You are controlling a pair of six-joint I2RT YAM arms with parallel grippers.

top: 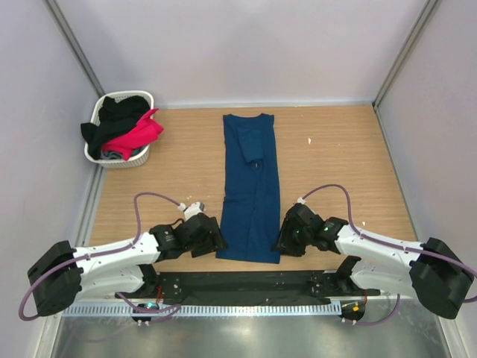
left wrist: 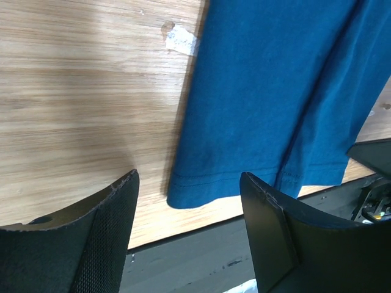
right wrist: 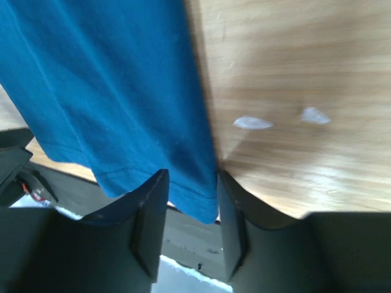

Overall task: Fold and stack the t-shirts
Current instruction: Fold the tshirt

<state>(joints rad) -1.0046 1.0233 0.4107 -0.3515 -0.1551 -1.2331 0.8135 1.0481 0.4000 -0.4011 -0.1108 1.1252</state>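
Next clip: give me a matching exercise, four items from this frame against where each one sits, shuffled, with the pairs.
1. navy t-shirt
2. pink t-shirt
3. left gripper
4. right gripper

A. at the navy shirt's near right corner
B. spilling over the basket rim
C. lying as a long strip on the table
D. at the navy shirt's near left corner

Pairs: 1-C, 2-B, 3-D, 4-A

navy t-shirt (top: 251,194) 1 | pink t-shirt (top: 138,136) 1 | black t-shirts (top: 119,112) unclear | basket (top: 141,95) 1 | claws (left wrist: 188,183) (right wrist: 192,177) 2
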